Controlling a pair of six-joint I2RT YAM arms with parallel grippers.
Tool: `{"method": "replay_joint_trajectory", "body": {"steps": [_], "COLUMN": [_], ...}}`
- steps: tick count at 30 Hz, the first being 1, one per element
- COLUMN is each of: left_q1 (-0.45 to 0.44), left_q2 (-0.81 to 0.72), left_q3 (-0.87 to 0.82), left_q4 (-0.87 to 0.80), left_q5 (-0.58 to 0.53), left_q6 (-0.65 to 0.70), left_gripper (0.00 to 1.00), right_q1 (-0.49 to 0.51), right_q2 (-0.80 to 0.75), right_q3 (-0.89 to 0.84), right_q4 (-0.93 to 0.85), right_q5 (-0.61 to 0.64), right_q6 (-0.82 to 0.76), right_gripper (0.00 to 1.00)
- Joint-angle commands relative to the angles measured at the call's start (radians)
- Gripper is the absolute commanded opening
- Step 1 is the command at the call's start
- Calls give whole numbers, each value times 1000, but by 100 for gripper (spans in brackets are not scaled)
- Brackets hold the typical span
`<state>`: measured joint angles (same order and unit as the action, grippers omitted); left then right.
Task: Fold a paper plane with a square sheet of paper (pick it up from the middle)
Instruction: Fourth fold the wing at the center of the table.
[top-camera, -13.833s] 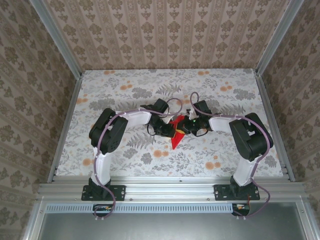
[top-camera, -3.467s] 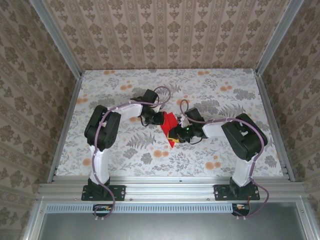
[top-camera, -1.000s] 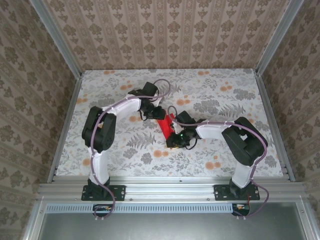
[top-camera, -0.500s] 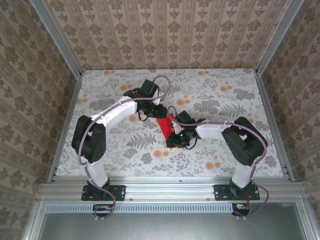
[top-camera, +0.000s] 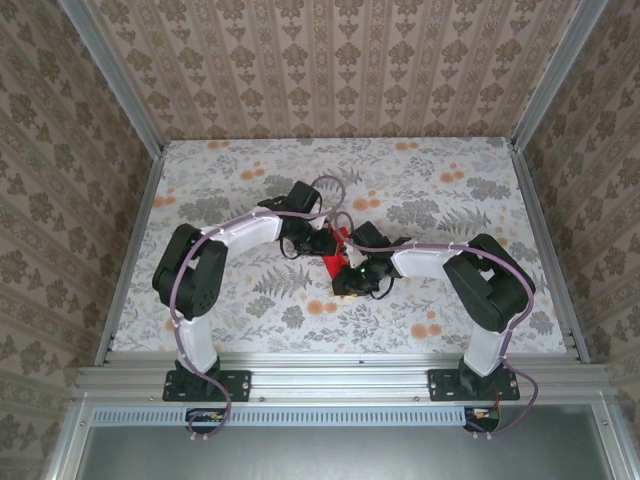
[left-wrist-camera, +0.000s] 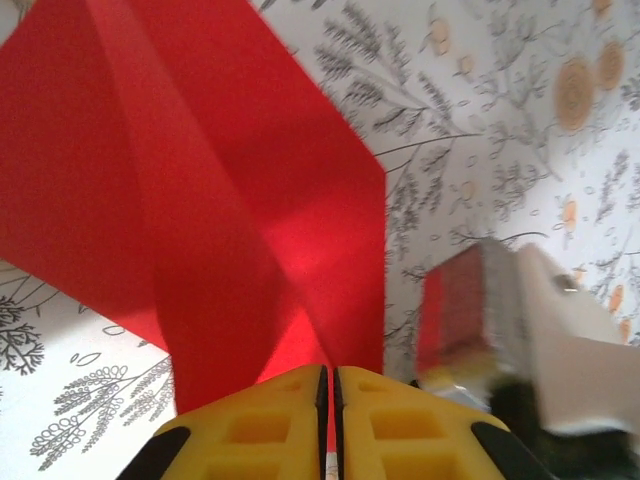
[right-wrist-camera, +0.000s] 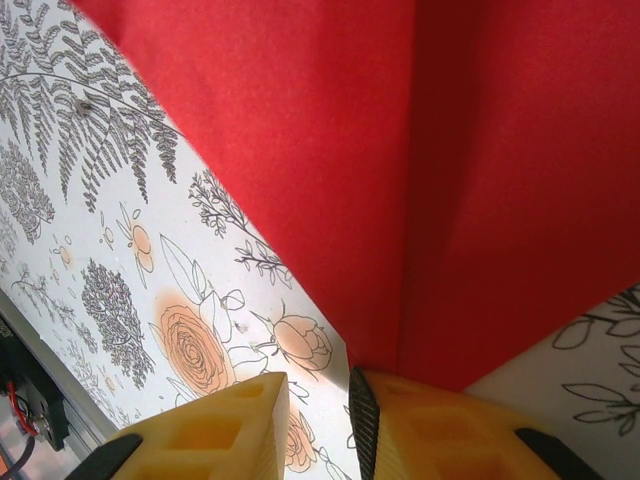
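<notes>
The folded red paper (top-camera: 334, 261) lies at the table's middle, between my two grippers. In the left wrist view the paper (left-wrist-camera: 200, 180) shows long creases and overlapping flaps, and my left gripper (left-wrist-camera: 330, 372) is shut on its near edge, with a thin red strip caught between the yellow fingers. From above, the left gripper (top-camera: 322, 245) sits at the paper's upper left end. My right gripper (top-camera: 350, 280) is at the lower end. Its fingers stand apart, and the paper (right-wrist-camera: 450, 150) rests over the tip of the right-hand finger (right-wrist-camera: 420, 420) with bare table in the gap of the right gripper (right-wrist-camera: 315, 392).
The floral table cover (top-camera: 230, 190) runs to metal rails (top-camera: 130, 250) on the left and right and papered walls behind. The right gripper's body (left-wrist-camera: 510, 320) looms blurred just right of the paper in the left wrist view. Both arms crowd the centre.
The left arm's gripper has gone up and towards the far side to the paper's upper end and its elbow has swung. The right gripper has moved to the lower end. Less red shows.
</notes>
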<state>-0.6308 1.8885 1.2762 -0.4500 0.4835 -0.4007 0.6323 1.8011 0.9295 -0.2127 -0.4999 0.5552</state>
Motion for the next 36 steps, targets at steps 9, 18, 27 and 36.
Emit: {"method": "replay_joint_trajectory", "body": {"steps": [9, 18, 27, 36], "left_q1": [29, 34, 37, 43], "left_q2": [84, 143, 164, 175], "left_q3": [-26, -13, -8, -4], "left_q4": [87, 56, 35, 21], "left_q5": [17, -13, -14, -18], "left_q6": [9, 49, 72, 93], "left_gripper": [12, 11, 10, 9], "right_q1": [20, 20, -12, -69], "right_q2": [15, -72, -160, -103], "right_q3": [-39, -36, -68, -65], "right_q4": [-111, -98, -19, 62], "right_q5": [44, 32, -40, -36], "right_q6": [12, 14, 75, 158], "right_gripper": [29, 34, 35, 31]}}
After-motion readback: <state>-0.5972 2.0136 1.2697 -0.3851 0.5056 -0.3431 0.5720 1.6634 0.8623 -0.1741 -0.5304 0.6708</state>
